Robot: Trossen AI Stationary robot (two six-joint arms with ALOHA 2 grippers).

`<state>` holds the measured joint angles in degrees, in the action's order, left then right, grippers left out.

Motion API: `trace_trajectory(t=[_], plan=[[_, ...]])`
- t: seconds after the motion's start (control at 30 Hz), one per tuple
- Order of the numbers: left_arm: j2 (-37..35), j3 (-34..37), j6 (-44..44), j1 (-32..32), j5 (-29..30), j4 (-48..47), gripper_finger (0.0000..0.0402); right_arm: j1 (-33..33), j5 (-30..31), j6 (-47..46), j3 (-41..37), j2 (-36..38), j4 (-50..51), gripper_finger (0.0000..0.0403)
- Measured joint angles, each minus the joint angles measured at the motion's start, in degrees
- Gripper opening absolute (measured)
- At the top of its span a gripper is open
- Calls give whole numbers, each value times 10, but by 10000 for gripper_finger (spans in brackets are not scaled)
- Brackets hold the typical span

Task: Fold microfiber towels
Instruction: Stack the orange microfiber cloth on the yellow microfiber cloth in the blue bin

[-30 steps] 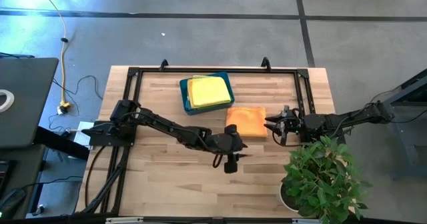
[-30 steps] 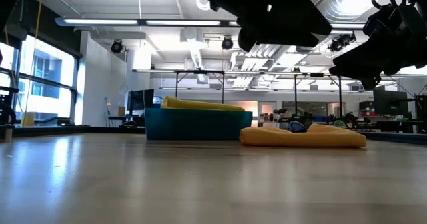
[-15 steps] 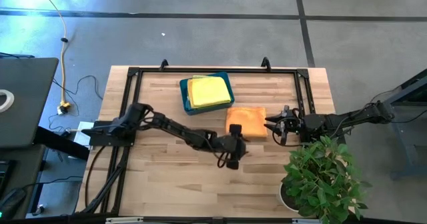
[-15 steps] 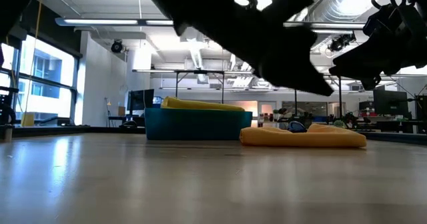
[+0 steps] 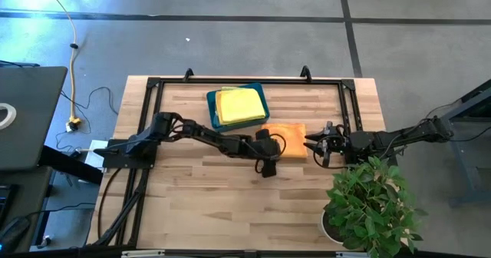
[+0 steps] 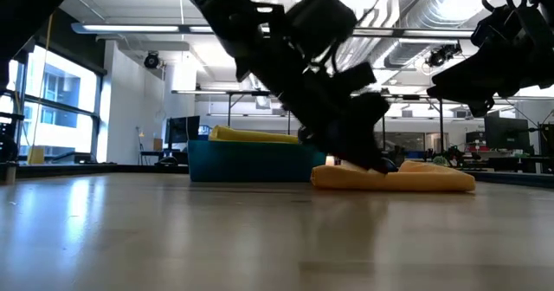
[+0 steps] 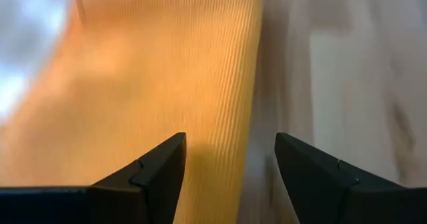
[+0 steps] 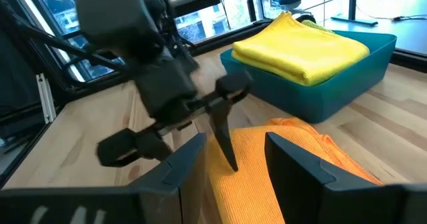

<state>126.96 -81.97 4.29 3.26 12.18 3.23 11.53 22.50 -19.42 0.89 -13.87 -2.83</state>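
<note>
An orange towel [image 5: 288,139] [image 6: 415,178] lies folded flat on the wooden table, right of centre. My left gripper [image 5: 274,157] [image 7: 230,164] is open and slants down over the towel's near edge [image 7: 252,104], close to its left corner. One finger [image 8: 225,141] is over the cloth and the other is over bare wood. Yellow towels [image 5: 238,104] [image 8: 307,51] lie stacked in a teal bin [image 5: 265,104]. My right gripper [image 5: 311,145] [image 8: 233,177] waits open just right of the orange towel. My left gripper comes at the orange towel's near edge [image 8: 230,177] slanting down from the table's left, one finger on each side of that edge. I cannot tell whether a fingertip touches the cloth. The towel lies flat on the table.
The teal bin [image 8: 333,97] stands just behind the orange towel. A black metal frame [image 5: 230,81] runs round the table's far part. A potted plant [image 5: 372,204] stands at the near right corner. Bare wood spreads over the near left half of the table.
My left gripper has moved from the table's near middle toward the far edge and down, up to the orange towel's near edge. The towel has kept still.
</note>
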Motion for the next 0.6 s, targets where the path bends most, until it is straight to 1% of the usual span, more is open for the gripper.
trace_trajectory(t=[0.2,0.37,0.5,0.6], plan=[[-3,-2,69,11,-40,-109,220,0,0,0,0,0,0,146],[-20,-4,116,-2,-45,-233,219,0,0,0,0,0,0,146],[-35,-5,123,-23,-40,-335,219,0,0,0,0,0,0,146],[-50,-4,109,-41,-36,-395,219,0,0,0,0,0,0,146]])
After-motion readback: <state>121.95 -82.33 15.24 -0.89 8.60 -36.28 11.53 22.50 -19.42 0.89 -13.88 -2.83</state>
